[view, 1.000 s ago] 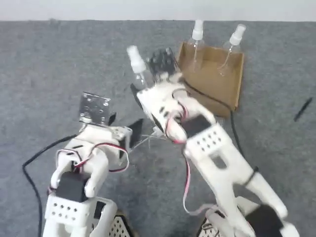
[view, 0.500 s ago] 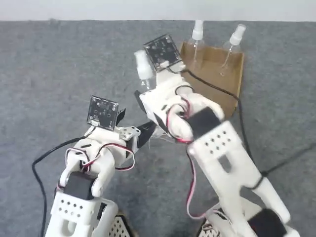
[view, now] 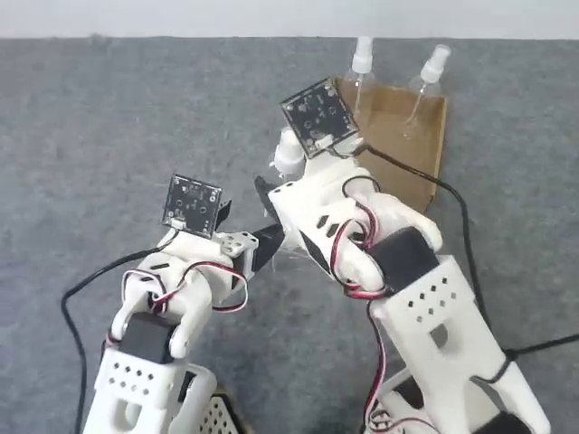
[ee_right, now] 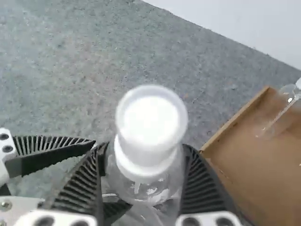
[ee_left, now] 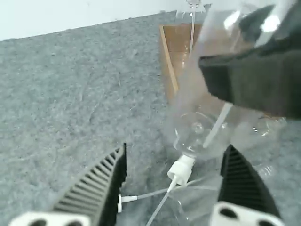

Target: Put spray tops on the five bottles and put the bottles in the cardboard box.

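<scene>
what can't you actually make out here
Bottle in the right end effector: body hidden by that arm's gripper, high view.
What lies on the table under left arm and right arm, high view; left wrist view blurs clear shapes near a loose spray top.
Cardboard box: cut off by the edge, right wrist view.

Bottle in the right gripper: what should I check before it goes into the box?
1. Right gripper shut on bottle: ok.
2. Spray top on it: ok.
3. Top screwed tight: cannot tell.
4. Box has room beside its two bottles: ok.
5. Left gripper open, not gripping the bottle: ok.
</scene>
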